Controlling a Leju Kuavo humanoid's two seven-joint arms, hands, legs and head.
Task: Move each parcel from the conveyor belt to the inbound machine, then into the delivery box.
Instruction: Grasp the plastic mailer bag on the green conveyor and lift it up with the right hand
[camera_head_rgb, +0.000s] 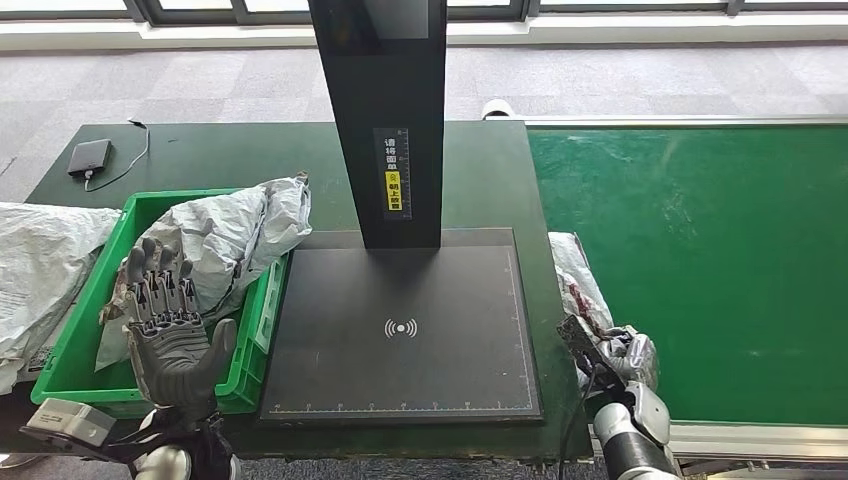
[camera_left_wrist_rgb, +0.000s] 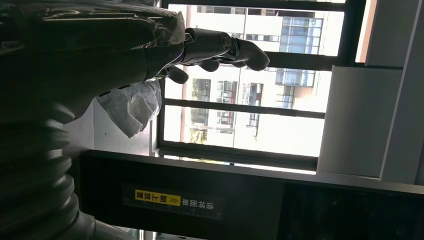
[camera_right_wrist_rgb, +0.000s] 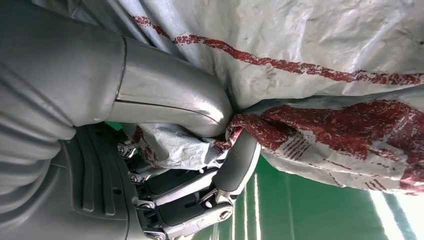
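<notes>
The inbound machine's post (camera_head_rgb: 378, 120) is cut off at 12 o'clock. The right hand (camera_head_rgb: 612, 357) hides part of the parcel (camera_head_rgb: 578, 280) it grips. A grey bag (camera_head_rgb: 40, 270) runs past the 9 o'clock edge.

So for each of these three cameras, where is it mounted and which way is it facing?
Head view: high on the body, looking down at the scanner plate, green bin and conveyor belt; both hands show.
Left wrist view: behind the left hand, facing windows.
Right wrist view: behind the right hand, gripping a parcel.
Shared: the yellow label.
</notes>
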